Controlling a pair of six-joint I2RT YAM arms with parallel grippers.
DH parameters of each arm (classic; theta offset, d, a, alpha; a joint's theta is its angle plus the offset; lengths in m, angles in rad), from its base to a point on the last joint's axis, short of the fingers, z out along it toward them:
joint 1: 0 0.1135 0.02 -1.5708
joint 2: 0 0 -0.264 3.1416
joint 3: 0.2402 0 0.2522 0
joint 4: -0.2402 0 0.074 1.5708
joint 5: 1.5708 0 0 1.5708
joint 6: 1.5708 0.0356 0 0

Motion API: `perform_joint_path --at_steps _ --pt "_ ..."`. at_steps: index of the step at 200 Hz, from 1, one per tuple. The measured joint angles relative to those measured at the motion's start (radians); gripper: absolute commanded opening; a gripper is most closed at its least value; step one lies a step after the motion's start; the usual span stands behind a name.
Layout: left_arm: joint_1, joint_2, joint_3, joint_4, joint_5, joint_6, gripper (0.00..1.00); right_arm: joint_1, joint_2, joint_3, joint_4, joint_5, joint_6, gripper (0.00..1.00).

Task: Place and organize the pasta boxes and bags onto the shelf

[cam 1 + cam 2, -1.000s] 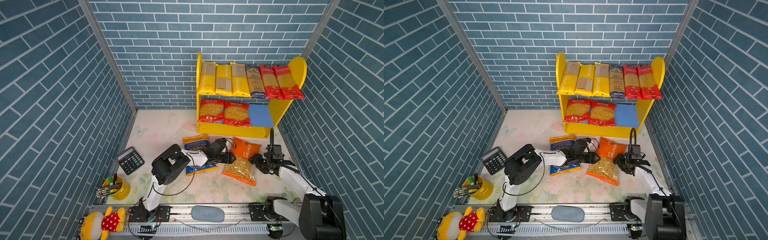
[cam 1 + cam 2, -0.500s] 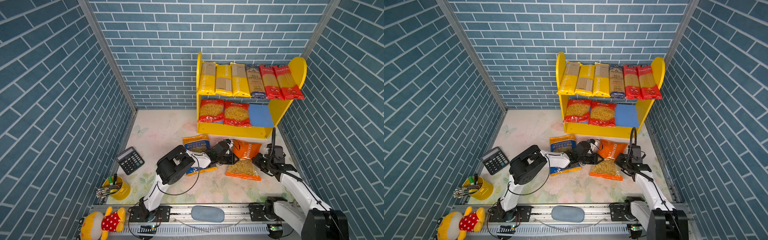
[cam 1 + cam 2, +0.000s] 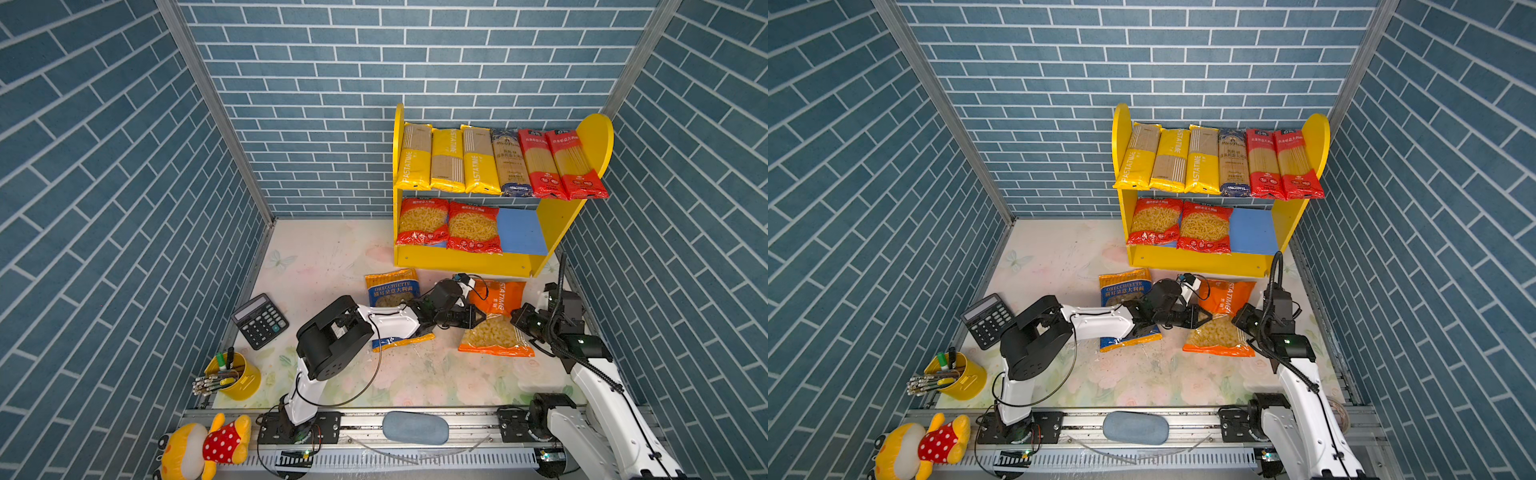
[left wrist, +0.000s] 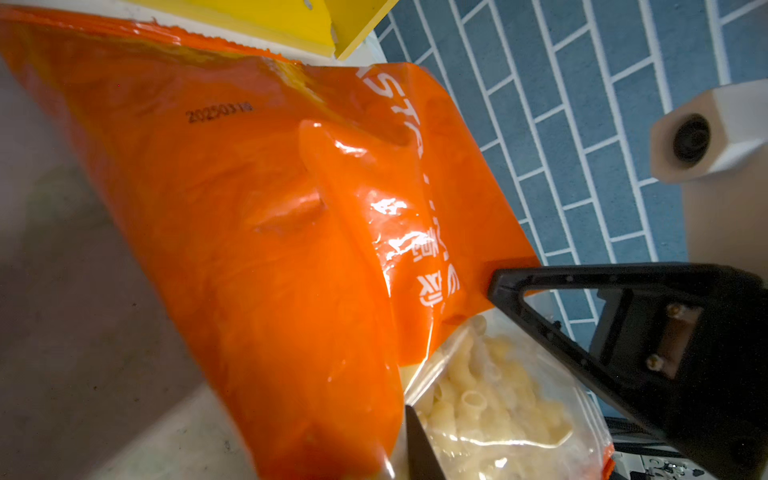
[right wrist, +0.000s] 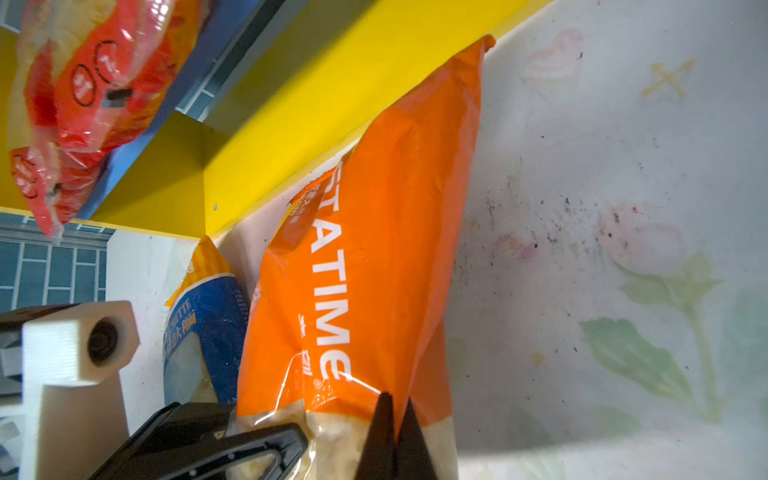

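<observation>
An orange pasta bag [image 3: 494, 320] is being lifted off the floor in front of the shelf [image 3: 465, 262]. My left gripper [image 3: 478, 318] is shut on its left edge; one finger [image 4: 419, 453] shows against the clear pasta window, the other is hidden behind the bag. My right gripper [image 5: 392, 415] is shut on the bag's right edge, fingertips pressed together over the film. A blue ORECCHIETTE bag [image 3: 390, 291] lies partly under my left arm. On the shelf, several long packs [image 3: 478, 164] fill the upper board and two red bags [image 3: 449, 226] sit on the lower blue board [image 3: 519, 232].
A black calculator [image 3: 259, 320] and a yellow pen cup [image 3: 237, 376] stand at the left. A plush toy [image 3: 203, 446] and a grey pad [image 3: 414, 427] lie by the front rail. Blue brick walls close in on three sides.
Both grippers have closed from open onto the orange bag's two sides. The bag has shifted a little towards the shelf, with its edges pulled up.
</observation>
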Motion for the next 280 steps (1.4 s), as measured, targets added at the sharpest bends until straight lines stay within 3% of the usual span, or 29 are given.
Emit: perform_joint_path --at_steps 54,116,175,263,280 --pt "-0.029 -0.121 0.048 -0.090 -0.034 0.137 0.10 0.001 -0.109 0.124 -0.089 0.016 -0.025 0.00" --pt "-0.037 -0.144 0.229 -0.250 -0.127 0.353 0.02 0.000 -0.048 0.222 0.003 0.063 -0.045 0.00" --pt "-0.021 0.024 0.484 -0.319 -0.280 0.556 0.01 -0.025 0.172 0.231 0.308 0.123 -0.052 0.00" --pt "0.034 0.351 0.874 -0.297 -0.392 0.648 0.00 -0.066 0.513 0.251 0.745 0.204 -0.093 0.00" --pt "0.041 0.436 0.983 -0.314 -0.415 0.644 0.00 -0.074 0.568 0.273 0.779 0.222 -0.103 0.12"
